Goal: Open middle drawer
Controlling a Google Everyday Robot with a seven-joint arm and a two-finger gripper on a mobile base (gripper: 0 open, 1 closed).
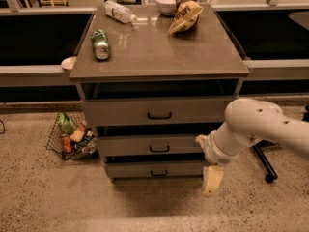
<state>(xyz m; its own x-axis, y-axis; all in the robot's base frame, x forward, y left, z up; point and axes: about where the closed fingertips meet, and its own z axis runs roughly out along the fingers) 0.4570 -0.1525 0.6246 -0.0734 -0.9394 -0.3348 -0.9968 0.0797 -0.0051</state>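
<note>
Upper centre, on cabinet top [159,52]: green can [100,44]; plastic bottle [120,12]; white bowl [165,4]; chip bag [185,16]; lower left: wire basket [54,138], possibly holding snack packets [77,135].

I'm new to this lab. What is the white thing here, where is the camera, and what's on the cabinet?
The white tube is a robot arm. Its gripper, the pale end piece, hangs low, right of the cabinet, on no handle. The one camera looks down from the front. The middle drawer of three is the one it should open. On top lie a green can, a plastic bottle, a white bowl and a snack bag. A wire basket stands on the floor, left.
</note>
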